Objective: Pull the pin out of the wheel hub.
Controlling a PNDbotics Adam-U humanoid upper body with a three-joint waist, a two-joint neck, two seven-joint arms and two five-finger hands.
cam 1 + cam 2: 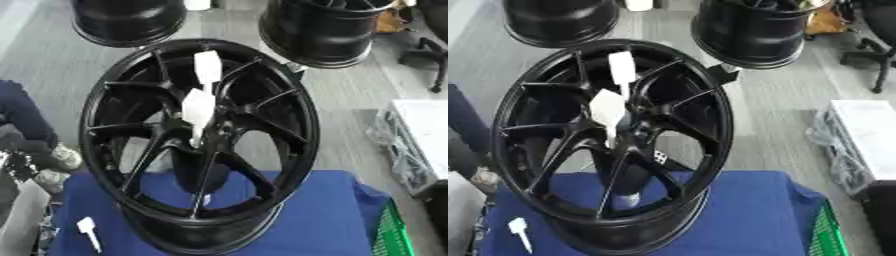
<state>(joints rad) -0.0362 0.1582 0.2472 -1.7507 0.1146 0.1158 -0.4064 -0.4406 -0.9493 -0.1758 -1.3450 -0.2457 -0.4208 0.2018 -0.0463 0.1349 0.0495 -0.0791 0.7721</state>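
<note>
We counted three black wheels. The nearest wheel hub (199,145) was the largest thing in view, glossy, with thin paired spokes running out from its centre, standing tilted on a table (324,220) draped in blue cloth. Beyond its upper rim, two more wheels rested on the grey floor (350,85): one (127,20) to the left, one (328,30) to the right. Three white pins showed, each with a flat paddle head and a thin stem. Two stood in the hub: one (198,111) at its centre, one (207,67) just above that, near the upper rim. A third pin (87,230) lay on the cloth, left of the hub's lower rim. Neither hand appeared, so we could not tell their state.
</note>
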